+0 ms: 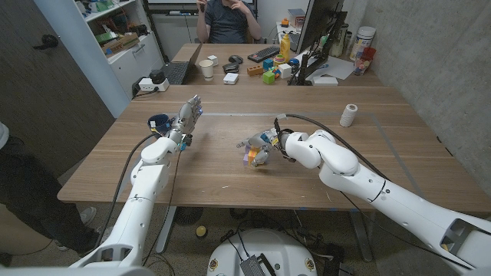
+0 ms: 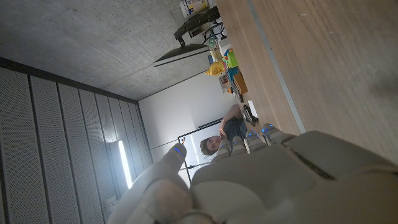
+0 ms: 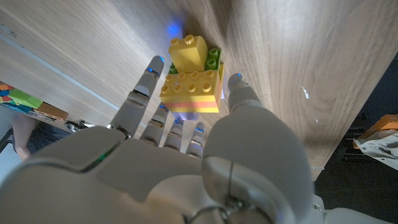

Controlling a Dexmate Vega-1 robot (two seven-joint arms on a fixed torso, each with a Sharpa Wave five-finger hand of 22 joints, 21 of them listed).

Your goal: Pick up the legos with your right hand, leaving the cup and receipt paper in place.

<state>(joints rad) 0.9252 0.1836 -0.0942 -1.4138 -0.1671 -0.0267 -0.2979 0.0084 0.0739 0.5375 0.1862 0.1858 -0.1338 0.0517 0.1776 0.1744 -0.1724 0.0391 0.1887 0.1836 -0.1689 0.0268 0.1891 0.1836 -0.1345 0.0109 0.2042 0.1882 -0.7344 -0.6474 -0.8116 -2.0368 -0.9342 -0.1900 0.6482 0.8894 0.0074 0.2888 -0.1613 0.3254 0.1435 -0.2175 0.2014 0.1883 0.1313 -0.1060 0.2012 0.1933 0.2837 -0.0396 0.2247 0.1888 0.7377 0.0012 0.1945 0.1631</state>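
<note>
So there's one clump of legos (image 3: pixel 191 81), yellow bricks stacked with a green one and an orange layer, sitting on the wooden bench (image 1: pixel 230 172) roughly mid-bench, and the right hand (image 1: pixel 261 146) is right on it. In the right wrist view the thumb is on one side of the stack and the fingers (image 3: pixel 142 93) on the other, touching or very nearly touching its sides, so it looks like a pinch, but I honestly can't tell whether it's actually clamped on or just framing it. The stack looks like it's on the bench surface, not lifted. One roll of receipt paper (image 1: pixel 349 115) stands upright well off to the robot's right of the legos, nothing between them. One cup (image 1: pixel 159 122), blue, sits well to the robot's left of the legos, just beside the left hand (image 1: pixel 187 116), which is held level with fingers pointing forward and holds nothing. Beyond the legos there's a second desk with a laptop (image 1: pixel 179 71), a white cup (image 1: pixel 207 68), a keyboard (image 1: pixel 263 54), a monitor (image 1: pixel 316 31), and one person (image 1: pixel 228 19) seated behind it.
</note>
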